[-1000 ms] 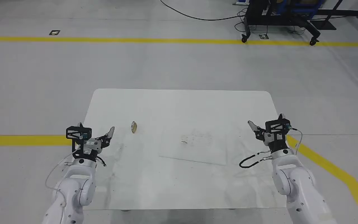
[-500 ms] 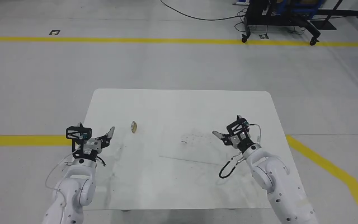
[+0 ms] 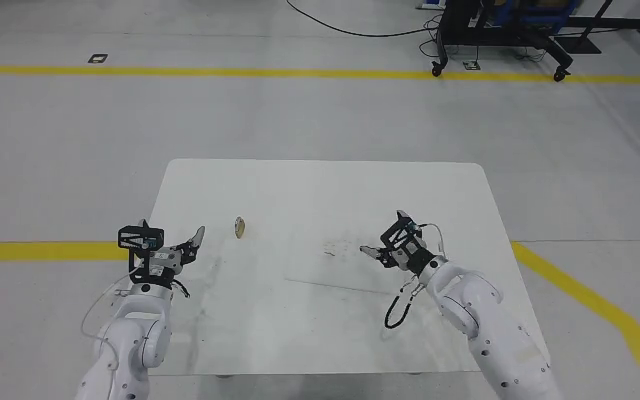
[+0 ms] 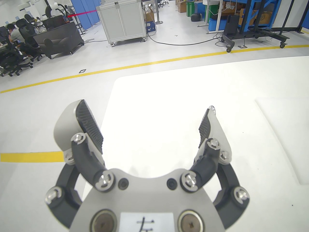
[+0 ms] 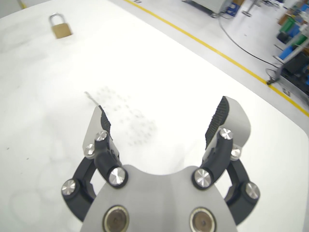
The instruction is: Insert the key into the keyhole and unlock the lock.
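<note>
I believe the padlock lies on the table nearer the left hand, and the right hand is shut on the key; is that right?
Not quite: the right hand is open and empty; the key lies on the table by one fingertip, as the right wrist view shows. The padlock does lie nearer the left hand.

The lock (image 5: 62, 31) is brass-gold and silver, the table (image 3: 300, 190) white, the floor stripes (image 3: 300, 71) yellow.
</note>
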Available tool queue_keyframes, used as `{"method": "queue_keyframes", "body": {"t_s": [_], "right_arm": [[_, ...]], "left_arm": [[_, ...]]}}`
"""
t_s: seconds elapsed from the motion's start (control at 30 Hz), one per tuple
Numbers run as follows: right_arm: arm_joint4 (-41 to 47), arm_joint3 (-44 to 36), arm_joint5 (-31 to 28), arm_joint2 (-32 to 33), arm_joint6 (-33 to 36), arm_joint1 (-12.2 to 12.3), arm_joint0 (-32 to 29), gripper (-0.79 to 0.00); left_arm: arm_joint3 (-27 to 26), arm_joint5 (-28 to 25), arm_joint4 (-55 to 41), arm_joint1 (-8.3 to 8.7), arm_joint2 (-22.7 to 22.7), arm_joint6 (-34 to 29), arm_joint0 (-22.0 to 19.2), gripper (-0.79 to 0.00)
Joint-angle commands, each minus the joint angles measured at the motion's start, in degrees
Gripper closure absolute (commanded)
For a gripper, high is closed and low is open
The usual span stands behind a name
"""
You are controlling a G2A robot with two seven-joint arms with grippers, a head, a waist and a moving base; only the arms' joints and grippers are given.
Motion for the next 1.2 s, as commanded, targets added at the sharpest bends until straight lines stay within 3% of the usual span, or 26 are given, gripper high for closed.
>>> {"method": "queue_keyframes", "body": {"t_s": [0.0, 0.17, 0.4, 0.57, 0.6, 0.73, 0.9, 1.1, 1.17], "right_arm": [[-0.5, 1.2, -0.7, -3.1, 0.7, -0.4, 2.0, -0.785], [-0.7, 4.5, -4.1, -8.4, 0.9, -1.3, 6.1, -0.785], [-3.4, 5.7, -7.9, -10.7, 3.1, -1.3, 8.5, -0.785], [-3.9, 7.4, -10.4, -12.6, 6.9, -1.6, 11.0, -0.720], [-3.7, 7.9, -10.6, -13.1, 7.5, -1.7, 11.5, -0.680], [-2.7, 9.6, -12.0, -14.8, 8.9, -2.1, 13.6, -0.388], [-2.7, 11.7, -11.3, -16.6, 10.6, -2.7, 15.6, -0.345], [-1.6, 12.7, -9.5, -17.3, 11.9, -3.1, 16.5, -0.154], [-1.4, 13.0, -9.4, -17.4, 12.2, -3.1, 16.7, -0.055]], "left_arm": [[0.0, 0.0, 0.0, 0.00, 0.0, 0.0, 0.0, -0.785], [0.0, 0.0, 0.0, 0.00, 0.0, 0.0, 0.0, -0.785], [0.0, 0.0, 0.0, 0.00, 0.0, 0.0, 0.0, -0.785], [0.0, 0.0, 0.0, 0.00, 0.0, 0.0, 0.0, -0.785], [0.0, 0.0, 0.0, 0.00, 0.0, 0.0, 0.0, -0.785], [0.0, 0.0, 0.0, 0.00, 0.0, 0.0, 0.0, -0.785], [0.0, 0.0, 0.0, 0.00, 0.0, 0.0, 0.0, -0.785], [0.0, 0.0, 0.0, 0.00, 0.0, 0.0, 0.0, -0.785], [0.0, 0.0, 0.0, 0.00, 0.0, 0.0, 0.0, -0.785]]}}
